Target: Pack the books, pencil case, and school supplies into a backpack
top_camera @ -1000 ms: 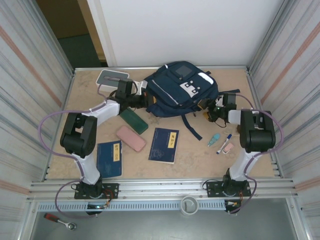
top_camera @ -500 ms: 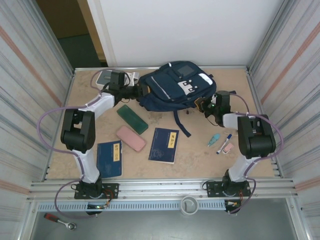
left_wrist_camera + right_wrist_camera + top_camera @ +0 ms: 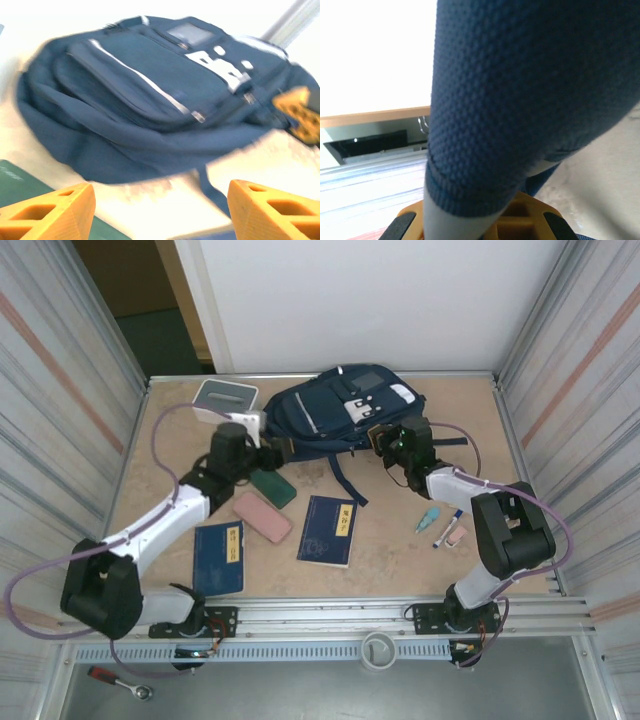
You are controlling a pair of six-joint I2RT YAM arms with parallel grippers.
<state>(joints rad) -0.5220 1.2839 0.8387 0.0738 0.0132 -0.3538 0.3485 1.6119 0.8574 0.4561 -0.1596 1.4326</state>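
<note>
The navy backpack (image 3: 345, 410) lies at the back of the table, and it is blurred in the left wrist view (image 3: 150, 100). My left gripper (image 3: 272, 453) hangs open just in front of its left side (image 3: 160, 215), with nothing between the orange fingers (image 3: 50, 215). My right gripper (image 3: 385, 438) is shut on a padded mesh strap (image 3: 520, 90) at the backpack's right side. Two navy books (image 3: 220, 555) (image 3: 330, 530) lie flat near the front, with a pink pencil case (image 3: 262, 515) between them. A teal marker (image 3: 428, 517) and a pink-and-white stick (image 3: 456, 536) lie at the right.
A dark green flat case (image 3: 268, 483) lies under the left gripper, its corner in the left wrist view (image 3: 15, 185). A white box with a grey top (image 3: 224, 398) stands at the back left. A blue-and-white pen (image 3: 448, 527) lies between the marker and the stick. Metal walls close in both sides.
My left gripper let go of the backpack, opened and drew back toward the front. My right gripper closed on the strap and moved left. The backpack shifted to the left.
</note>
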